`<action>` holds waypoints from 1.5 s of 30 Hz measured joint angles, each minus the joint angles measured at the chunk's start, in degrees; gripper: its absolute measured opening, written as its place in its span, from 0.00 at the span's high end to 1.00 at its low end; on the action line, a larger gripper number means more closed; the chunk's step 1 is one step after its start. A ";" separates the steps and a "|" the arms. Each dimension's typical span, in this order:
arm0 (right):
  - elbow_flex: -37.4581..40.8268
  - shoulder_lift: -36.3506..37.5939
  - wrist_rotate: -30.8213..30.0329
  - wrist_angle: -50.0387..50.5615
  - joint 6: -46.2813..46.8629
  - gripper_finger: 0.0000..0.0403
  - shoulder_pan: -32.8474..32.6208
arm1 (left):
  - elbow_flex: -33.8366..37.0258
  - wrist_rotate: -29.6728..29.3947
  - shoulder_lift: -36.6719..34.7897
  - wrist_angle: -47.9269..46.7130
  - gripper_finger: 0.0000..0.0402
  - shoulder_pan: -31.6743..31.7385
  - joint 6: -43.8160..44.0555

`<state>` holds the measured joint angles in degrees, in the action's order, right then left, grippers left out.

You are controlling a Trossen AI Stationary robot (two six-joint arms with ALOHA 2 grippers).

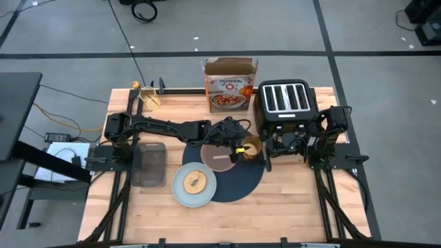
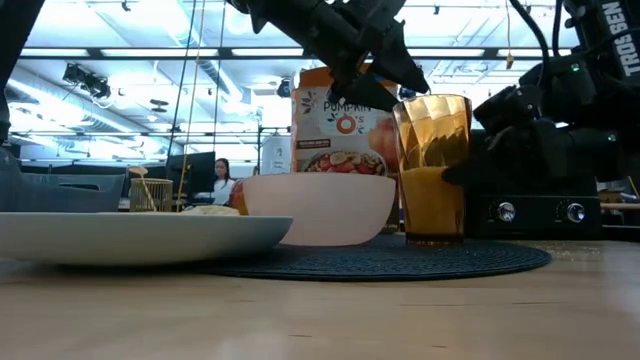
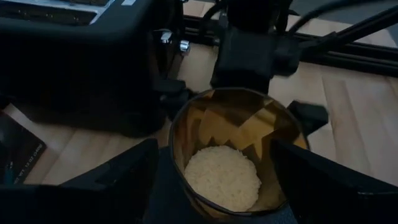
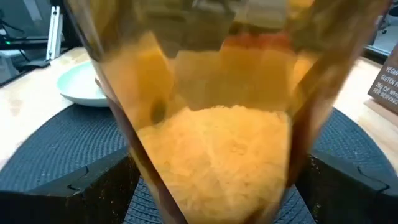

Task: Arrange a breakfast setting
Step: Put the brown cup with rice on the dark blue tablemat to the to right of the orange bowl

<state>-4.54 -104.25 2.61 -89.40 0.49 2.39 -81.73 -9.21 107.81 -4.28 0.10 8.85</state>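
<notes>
Two grippers — left gripper [image 1: 242, 147] and right gripper [image 1: 270, 148] — straddle the amber glass [image 2: 432, 168], fingers wide; box [image 2: 340, 125] reads "PUMPKIN O's".

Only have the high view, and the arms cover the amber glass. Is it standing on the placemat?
Observer: Yes. The low view shows the amber glass upright on the placemat, beside the bowl.
Operator: Anything in it?
Observer: The left wrist view looks down into it from the left gripper at the rim. There is a pale grainy fill, well below the rim.
Operator: Right gripper?
Observer: The right gripper is open, with its fingers either side of the glass's lower part. I cannot tell if they touch it.
</notes>
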 joint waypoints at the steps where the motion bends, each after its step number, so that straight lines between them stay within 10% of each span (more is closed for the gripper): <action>1: 0.26 0.58 -0.01 0.05 -0.02 0.01 0.00 | 0.00 0.00 0.07 -0.38 0.22 0.00 -0.01; 25: 4.29 19.91 3.48 27.57 6.85 0.02 -0.64 | 0.03 -0.25 -1.16 -1.64 0.22 -0.50 -0.01; 45: -24.75 54.40 0.33 125.70 26.96 0.21 -19.93 | 0.04 -1.32 -8.06 -7.06 0.22 -5.33 3.64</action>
<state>-29.29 -49.84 2.93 36.30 27.45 -17.53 -81.69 -10.53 99.75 -11.35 -5.24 12.49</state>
